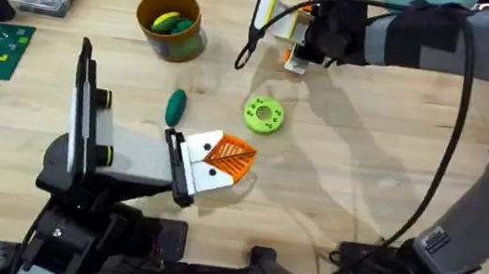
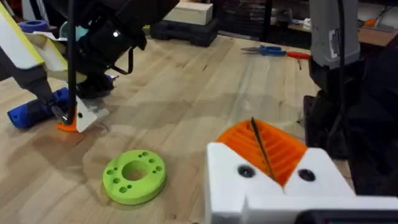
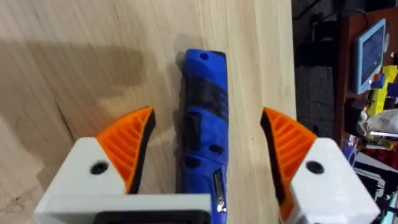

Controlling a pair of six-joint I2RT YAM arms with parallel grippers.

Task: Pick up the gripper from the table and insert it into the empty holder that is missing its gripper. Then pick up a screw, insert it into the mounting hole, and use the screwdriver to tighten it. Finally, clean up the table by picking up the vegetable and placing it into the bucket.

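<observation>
Screwdriver (image 3: 204,134) lies between right gripper (image 3: 208,146) fingers, spread wide; left gripper (image 2: 264,146) closed, empty.

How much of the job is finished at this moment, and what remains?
In hand: the right pincer is open around the blue screwdriver lying on the table, not yet closed. Left: the dark green vegetable lies on the table beside the bucket, not in it. The left pincer is shut and empty. Whether the insert and screw steps are finished cannot be told.

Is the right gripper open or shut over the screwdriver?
Open. The right gripper has its orange pads spread either side of the blue screwdriver, with gaps showing.
</observation>
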